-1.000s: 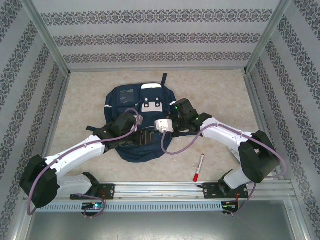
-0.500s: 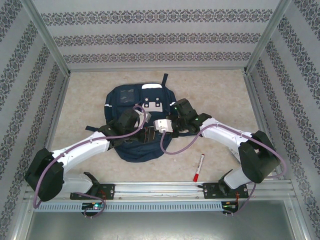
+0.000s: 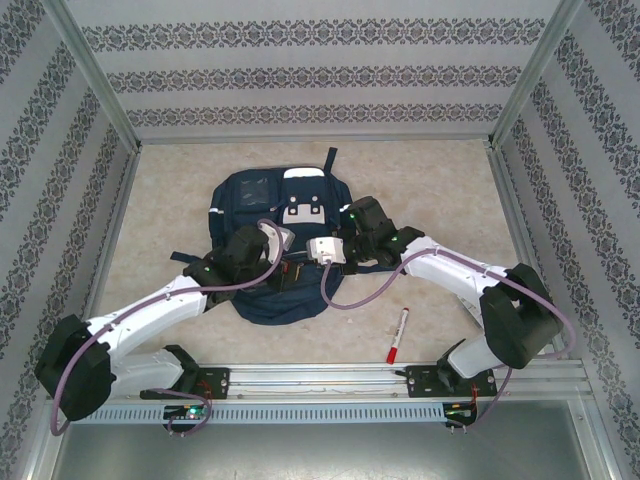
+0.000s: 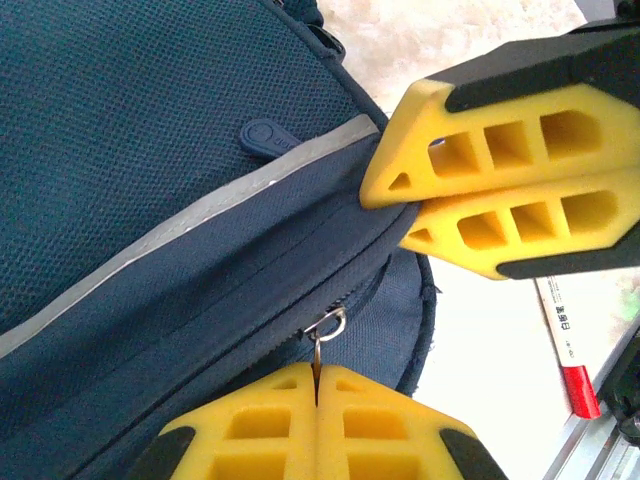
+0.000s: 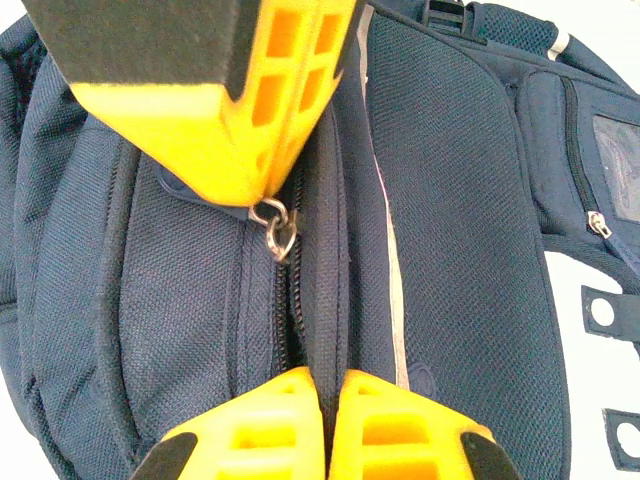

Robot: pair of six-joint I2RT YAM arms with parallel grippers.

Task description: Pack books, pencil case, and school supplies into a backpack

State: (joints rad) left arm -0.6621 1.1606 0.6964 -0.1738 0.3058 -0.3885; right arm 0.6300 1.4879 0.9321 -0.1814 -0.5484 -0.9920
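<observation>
Left gripper [image 4: 316, 388] closed, seemingly pinching backpack [image 4: 150, 150] zipper [image 4: 325, 328]

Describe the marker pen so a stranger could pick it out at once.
Start at the large navy-blue fabric backpack in the middle of the pale marbled table. Off its near right corner, toward the metal rail, lies a slim marker pen with white barrel and red cap. It is the one small stick-shaped thing, lying loose and clear of the backpack.

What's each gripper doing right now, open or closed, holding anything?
Left gripper: closed on the zipper pull of the backpack.
Right gripper: closed, pinching the backpack fabric beside the zipper.
</observation>
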